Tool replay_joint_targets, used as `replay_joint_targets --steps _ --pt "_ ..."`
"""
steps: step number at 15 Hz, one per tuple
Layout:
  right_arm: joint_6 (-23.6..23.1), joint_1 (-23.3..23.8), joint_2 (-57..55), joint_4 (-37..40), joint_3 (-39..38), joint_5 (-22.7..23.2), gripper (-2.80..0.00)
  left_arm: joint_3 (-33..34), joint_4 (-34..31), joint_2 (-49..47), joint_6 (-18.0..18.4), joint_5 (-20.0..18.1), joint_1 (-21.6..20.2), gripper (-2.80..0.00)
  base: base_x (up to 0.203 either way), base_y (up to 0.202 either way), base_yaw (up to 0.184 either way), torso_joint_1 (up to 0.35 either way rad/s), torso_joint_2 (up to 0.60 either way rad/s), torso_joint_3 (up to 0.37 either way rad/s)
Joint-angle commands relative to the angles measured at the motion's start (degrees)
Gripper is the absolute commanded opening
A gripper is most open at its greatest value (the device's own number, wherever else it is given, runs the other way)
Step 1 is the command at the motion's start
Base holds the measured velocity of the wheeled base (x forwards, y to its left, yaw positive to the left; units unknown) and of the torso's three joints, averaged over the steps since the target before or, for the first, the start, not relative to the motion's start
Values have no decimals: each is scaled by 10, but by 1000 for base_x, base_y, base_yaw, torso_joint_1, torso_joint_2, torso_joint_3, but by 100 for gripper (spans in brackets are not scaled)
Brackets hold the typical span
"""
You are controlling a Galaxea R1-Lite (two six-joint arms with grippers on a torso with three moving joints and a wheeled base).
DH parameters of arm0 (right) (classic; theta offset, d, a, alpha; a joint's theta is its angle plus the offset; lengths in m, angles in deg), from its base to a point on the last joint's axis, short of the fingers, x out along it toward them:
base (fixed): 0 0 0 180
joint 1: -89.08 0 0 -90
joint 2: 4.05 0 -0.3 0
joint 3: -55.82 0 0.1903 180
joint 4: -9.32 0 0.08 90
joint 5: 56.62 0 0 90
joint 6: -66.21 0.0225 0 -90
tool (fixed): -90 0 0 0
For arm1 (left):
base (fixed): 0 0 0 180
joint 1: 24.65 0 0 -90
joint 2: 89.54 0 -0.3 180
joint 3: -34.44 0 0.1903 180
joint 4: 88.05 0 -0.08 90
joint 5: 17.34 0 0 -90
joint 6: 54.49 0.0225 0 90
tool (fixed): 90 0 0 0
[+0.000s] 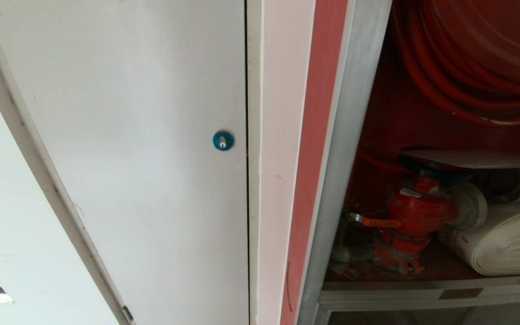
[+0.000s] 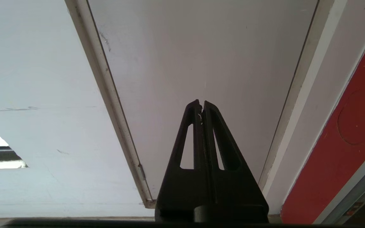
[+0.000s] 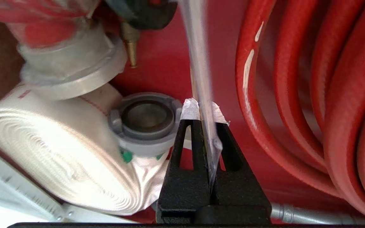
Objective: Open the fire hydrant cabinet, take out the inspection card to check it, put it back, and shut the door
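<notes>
Right wrist view: right gripper (image 3: pixel 204 118) is clenched on the edge-on inspection card (image 3: pixel 200 63) inside the fire hydrant cabinet (image 1: pixel 341 149), between white rolled hose (image 3: pixel 59 148) and red hose reel (image 3: pixel 312 95); left gripper (image 2: pixel 201 106), pinched empty, faces the white door (image 2: pixel 201 57)

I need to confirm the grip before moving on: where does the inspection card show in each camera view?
Head view: the inspection card lies flat and edge-on at right, above the red valve, inside the fire hydrant cabinet.
Left wrist view: not in it; only the white door beyond the left gripper.
Right wrist view: centre, edge-on, pinched in the right gripper.
Shared landmark: the white rolled hose.
</notes>
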Motion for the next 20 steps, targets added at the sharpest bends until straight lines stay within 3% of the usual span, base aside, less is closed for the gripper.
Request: replay_joint_targets --steps 1,20 --pt "-5 -7 -25 -11 0 -5 -280 4 0 0 0 0 0 -280 0 0 0 0 0 0" --pt "-6 -18 -106 -107 14 -21 -280 4 0 0 0 0 0 -280 0 0 0 0 0 0"
